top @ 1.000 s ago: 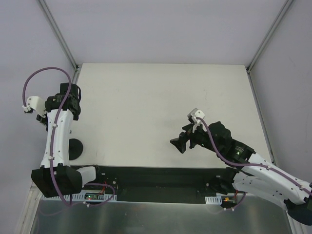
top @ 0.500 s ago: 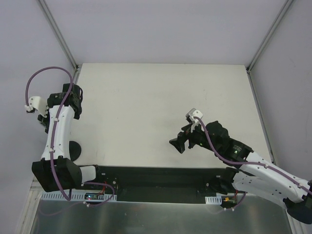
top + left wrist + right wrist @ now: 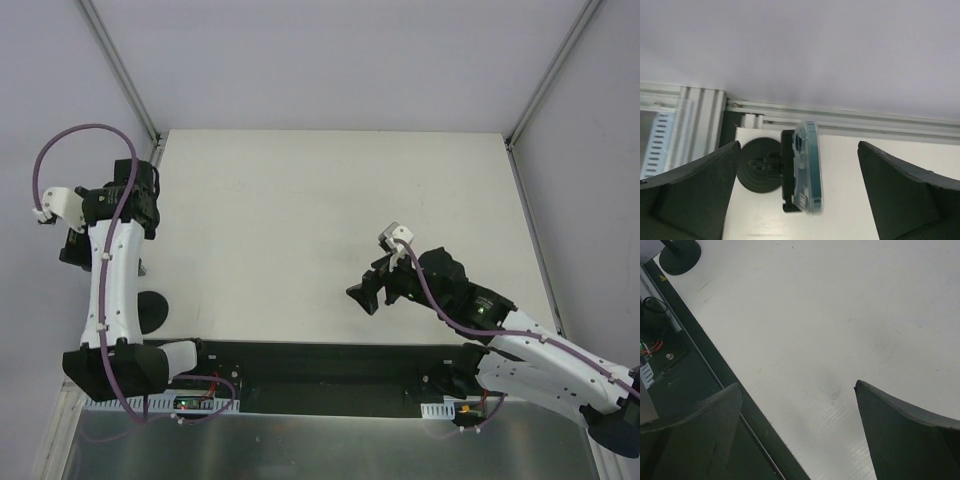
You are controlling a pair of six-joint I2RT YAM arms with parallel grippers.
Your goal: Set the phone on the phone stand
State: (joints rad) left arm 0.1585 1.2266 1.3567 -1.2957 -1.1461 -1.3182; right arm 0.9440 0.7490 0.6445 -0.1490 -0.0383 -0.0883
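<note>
At the near left corner of the table (image 3: 330, 200), the phone stand (image 3: 759, 169) carries the phone (image 3: 807, 170). In the left wrist view we see the phone edge-on, its back against the holder, its long axis running up the picture toward the rail (image 3: 865, 122). The left gripper (image 3: 798, 146) hangs off it with its jaws spread wide and nothing between them. Both fingers stand well clear of the phone, which lies straight ahead of the gripper. We judge the placing done, so the coming move is a clean retreat along that line without brushing the phone. From overhead only the stand's round base shows, just beside the left arm, and we cannot make out the phone itself there. Farther right, well apart from the stand, the right gripper (image 3: 365, 293) hovers over bare table, jaws wide and empty.
</note>
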